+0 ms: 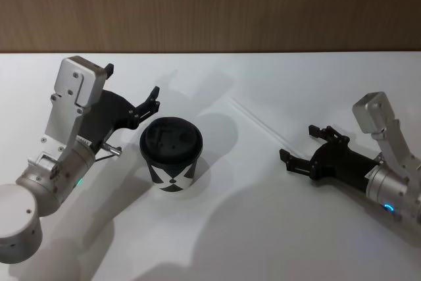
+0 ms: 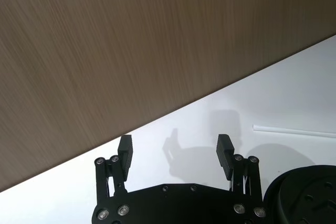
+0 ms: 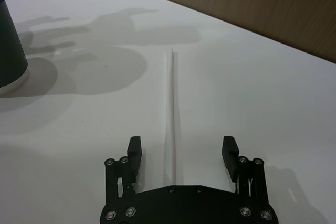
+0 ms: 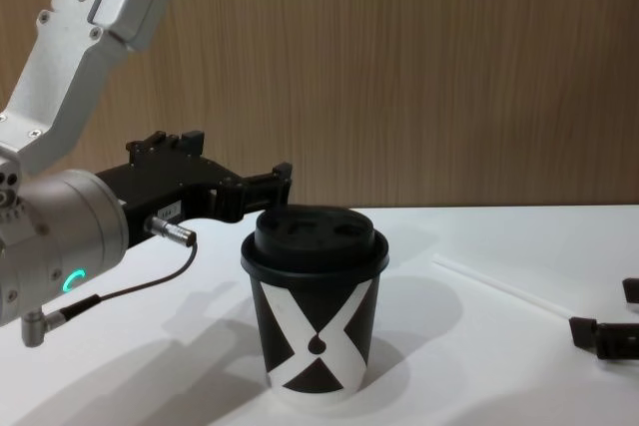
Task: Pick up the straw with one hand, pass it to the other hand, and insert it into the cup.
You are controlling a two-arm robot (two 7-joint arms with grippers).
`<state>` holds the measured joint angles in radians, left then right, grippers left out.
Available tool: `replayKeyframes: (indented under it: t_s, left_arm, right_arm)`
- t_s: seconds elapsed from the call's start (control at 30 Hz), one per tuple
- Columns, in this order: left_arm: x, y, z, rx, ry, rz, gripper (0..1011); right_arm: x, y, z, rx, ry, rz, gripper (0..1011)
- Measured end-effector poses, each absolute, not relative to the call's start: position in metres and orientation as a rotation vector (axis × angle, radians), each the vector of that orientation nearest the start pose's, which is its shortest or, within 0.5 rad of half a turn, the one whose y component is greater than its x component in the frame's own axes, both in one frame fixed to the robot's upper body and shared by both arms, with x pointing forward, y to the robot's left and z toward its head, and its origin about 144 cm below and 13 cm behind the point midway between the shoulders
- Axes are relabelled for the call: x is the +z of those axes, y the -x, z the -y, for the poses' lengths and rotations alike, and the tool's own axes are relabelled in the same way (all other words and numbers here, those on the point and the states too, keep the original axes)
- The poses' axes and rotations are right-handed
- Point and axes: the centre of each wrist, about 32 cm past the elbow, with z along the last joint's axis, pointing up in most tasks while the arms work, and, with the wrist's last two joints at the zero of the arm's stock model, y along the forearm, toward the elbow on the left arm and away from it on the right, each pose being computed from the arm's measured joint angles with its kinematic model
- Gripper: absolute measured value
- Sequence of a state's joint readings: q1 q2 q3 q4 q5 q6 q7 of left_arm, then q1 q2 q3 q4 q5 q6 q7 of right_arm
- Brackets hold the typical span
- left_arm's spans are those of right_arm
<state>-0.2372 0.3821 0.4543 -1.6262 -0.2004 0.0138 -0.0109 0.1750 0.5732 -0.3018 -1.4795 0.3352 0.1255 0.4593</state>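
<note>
Straw (image 1: 260,125) flat on desk (image 1: 263,228), right of cup (image 1: 171,156), apart. Right gripper (image 1: 299,143) over its near end, fingers wide, empty. Left gripper (image 1: 133,82) open, empty, beside cup. Straw likely light, crushable, rolls: pinch gently near end.

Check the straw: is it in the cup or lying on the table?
Out, lying flat. The straw rests on the table, apart from the cup, with the open right gripper lined up with it.

The black two-finger right gripper (image 3: 182,151) is over the white table (image 3: 273,103), fingers (image 3: 135,153) spread wide. A long thin white straw (image 3: 172,103) lies flat between them, running straight ahead. A black paper cup (image 3: 8,40) stands well off to one side.
</note>
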Motion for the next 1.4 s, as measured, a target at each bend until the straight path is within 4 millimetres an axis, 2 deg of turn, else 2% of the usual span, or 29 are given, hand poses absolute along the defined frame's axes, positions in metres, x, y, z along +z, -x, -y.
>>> replayKeyframes:
  t_s: [0.07,0.27,0.43,0.5,0.53,0.57,0.63,0.67,0.8,0.9,0.97,1.0,1.1,1.13,1.4]
  left_arm:
    - [1.2044,-0.4920,-0.1984,1.124,-0.061,0.268,1003]
    - [1.2044,-0.4920,-0.1984,1.124,-0.061,0.268,1003]
    - [1.2044,-0.4920,-0.1984,1.124,-0.061,0.268,1003]
    - [1.2044,-0.4920,-0.1984,1.124,-0.061,0.268,1003]
    - [1.2044,-0.4920,-0.1984,1.124,-0.061,0.267,1003]
    - [1.2044,-0.4920,-0.1984,1.124,-0.061,0.268,1003]
    - [1.2044,-0.4920,-0.1984,1.124,-0.061,0.268,1003]
    - [1.2044,-0.4920,-0.1984,1.124,-0.061,0.268,1003]
    - [1.2044,-0.4920,-0.1984,1.124,-0.061,0.268,1003]
    - [1.2044,-0.4920,-0.1984,1.124,-0.061,0.268,1003]
    - [1.2044,-0.4920,-0.1984,1.124,-0.061,0.268,1003]
    - [1.2044,-0.4920,-0.1984,1.124,-0.061,0.268,1003]
    - [1.2044,-0.4920,-0.1984,1.124,-0.061,0.268,1003]
    - [1.2044,-0.4920,-0.1984,1.124,-0.061,0.268,1003]
    - [1.2044,-0.4920,-0.1984,1.124,-0.061,0.268,1003]
  right_arm:
    - [1.1707,-0.4949,0.3241,-0.909,0.340,0.005,964]
    - [1.1703,-0.4956,0.3234,-0.903,0.346,-0.005,816]
    - [1.1701,-0.4959,0.3226,-0.900,0.352,-0.014,630]
    - [1.1702,-0.4961,0.3224,-0.899,0.354,-0.016,608]
    - [1.1703,-0.4962,0.3222,-0.897,0.355,-0.017,551]
    - [1.1703,-0.4963,0.3220,-0.897,0.356,-0.018,540]
    - [1.1702,-0.4964,0.3216,-0.894,0.359,-0.020,452]
    - [1.1702,-0.4964,0.3215,-0.894,0.360,-0.021,452]
    - [1.1702,-0.4966,0.3208,-0.887,0.364,-0.024,285]
    - [1.1701,-0.4966,0.3204,-0.883,0.367,-0.026,207]
    - [1.1701,-0.4965,0.3202,-0.880,0.369,-0.027,190]
    - [1.1701,-0.4964,0.3200,-0.878,0.369,-0.028,144]
    - [1.1700,-0.4962,0.3198,-0.874,0.370,-0.029,125]
    - [1.1700,-0.4960,0.3197,-0.872,0.370,-0.030,86]
    - [1.1702,-0.4950,0.3193,-0.866,0.349,-0.035,24]
